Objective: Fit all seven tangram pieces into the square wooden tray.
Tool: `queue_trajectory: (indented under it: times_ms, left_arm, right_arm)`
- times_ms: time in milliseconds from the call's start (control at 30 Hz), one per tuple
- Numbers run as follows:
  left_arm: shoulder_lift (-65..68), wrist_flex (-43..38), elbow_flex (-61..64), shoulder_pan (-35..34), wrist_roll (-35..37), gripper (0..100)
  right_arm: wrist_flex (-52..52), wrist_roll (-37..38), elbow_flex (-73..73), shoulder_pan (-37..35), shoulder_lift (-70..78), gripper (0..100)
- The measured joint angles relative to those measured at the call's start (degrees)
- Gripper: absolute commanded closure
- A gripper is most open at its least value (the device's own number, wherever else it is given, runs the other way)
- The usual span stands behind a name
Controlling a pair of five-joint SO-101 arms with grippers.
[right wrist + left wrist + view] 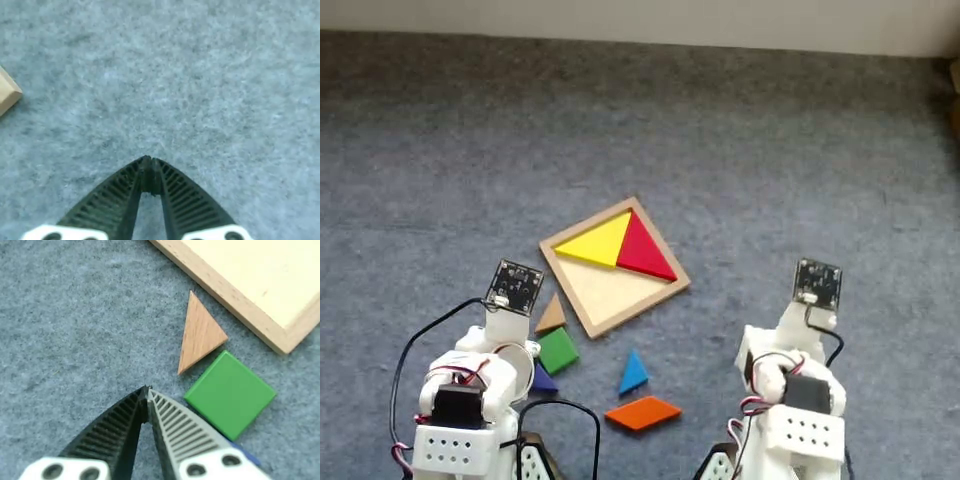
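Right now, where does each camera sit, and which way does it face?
High view: fixed overhead, looking down on the grey carpet; shows the left arm and right arm, with the tray beyond them.
Left wrist view: on the left arm, facing down past the shut left tool at the wooden triangle, green square and tray.
Right wrist view: on the right arm, facing down past the shut right tool at carpet and a tray corner.
Shared: the tray in all three; triangle and square in high and left wrist views.

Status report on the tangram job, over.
Left gripper, right gripper: both shut, empty. Square wooden tray holds yellow triangle, red triangle. Loose on grey carpet: wooden triangle, green square, blue triangle, orange parallelogram, dark blue piece. No obstruction seen.
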Motion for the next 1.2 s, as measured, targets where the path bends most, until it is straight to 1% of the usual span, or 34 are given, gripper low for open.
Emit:
queue_trajectory:
  times_ms: [133, 267, 333, 433, 467, 633, 700, 833, 933, 1000, 1067, 1200]
  left_arm:
    - [0.00, 0.09, -0.53, -0.09, -0.18, 100]
    - [0.00, 1.14, -5.71, -1.32, -1.49, 100]
    - [0.00, 2.46, -8.35, -0.70, -6.68, 100]
    - [0.00, 3.16, -11.16, 0.26, -18.55, 100]
    - [0.00, 3.16, -12.22, 0.35, -21.27, 100]
    - [0.62, 6.33, -20.04, 0.26, -24.18, 100]
    - [3.60, 7.65, -24.00, 0.26, -24.18, 97]
    - [16.00, 9.41, -32.26, 1.58, -24.00, 81]
    - [26.99, 9.67, -36.13, 2.64, -18.64, 71]
    - [34.11, 9.14, -37.80, 2.64, -13.71, 70]
    - [40.53, 6.95, -38.51, 2.64, -9.93, 71]
    - [50.90, 0.09, -38.59, 2.73, -5.54, 71]
  right_arm:
    - [0.00, -0.09, 2.37, -0.09, -7.21, 98.7]
    - [0.00, -0.26, 2.46, 0.09, -14.07, 98.7]
    - [0.09, -0.26, 2.46, 0.09, -16.97, 98.7]
    - [1.58, -0.26, 2.46, 0.18, -19.43, 98.7]
    - [1.93, -0.26, 2.46, 0.18, -19.78, 98.7]
    - [2.37, -0.26, 2.46, 0.18, -20.04, 98.7]
    - [2.37, -0.26, 2.46, 0.18, -20.04, 98.7]
    - [2.37, -0.26, 2.46, 0.18, -20.04, 98.7]
    - [2.37, -0.26, 2.46, 0.18, -20.04, 98.7]
    - [2.37, -0.26, 2.46, 0.18, -20.04, 98.7]
    - [2.37, -0.26, 2.46, 0.18, -20.04, 98.7]
    - [2.37, -0.26, 2.46, 0.18, -20.04, 98.7]
